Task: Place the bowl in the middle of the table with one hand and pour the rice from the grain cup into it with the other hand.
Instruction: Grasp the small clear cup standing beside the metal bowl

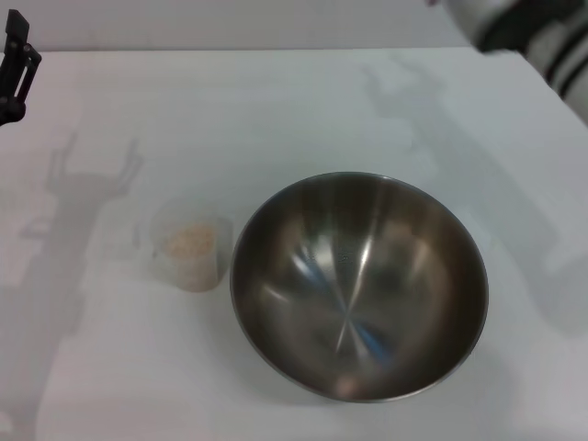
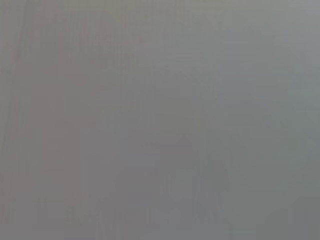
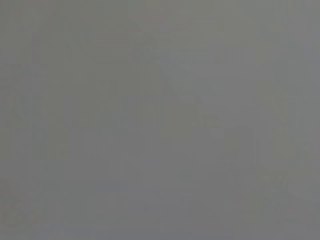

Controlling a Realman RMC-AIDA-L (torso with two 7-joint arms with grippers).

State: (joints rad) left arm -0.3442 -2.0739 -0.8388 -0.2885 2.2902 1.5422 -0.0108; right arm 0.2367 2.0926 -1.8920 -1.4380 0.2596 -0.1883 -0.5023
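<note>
- The large round stainless-steel mixing bowl (image 1: 358,285) sits upright on the plain white smooth surface (image 1: 276,110), about in the middle though somewhat to the near side and the robot's right. Judging from that, it either already stands where the task wants it or needs only a small nudge.
- Its inside is brushed and shiny, with streaked reflections running toward the base; the rim is thin and the hollow is empty, so no pouring has happened yet.
- The small clear, slightly frosted plastic measuring cup (image 1: 191,251) stands upright just beside the bowl on the robot's left, close to its rim but seemingly apart from it. That nearness should make for a short carry to the pour.
- Inside the cup lies a loose heap of small pale beige rice grains (image 1: 189,243), well below the lip.
- The left claw (image 1: 16,69), a dark shape, hangs at the far left edge of the surface, well apart from the cup and holding nothing I can see; whether it is wide or narrow I cannot tell.
- Of the right arm (image 1: 533,28) only a white and black part shows at the far right corner; its claw is out of sight.
- Both wrist views show only flat grey, with nothing to make out.
- I judge that grasping the cup is the next step.
</note>
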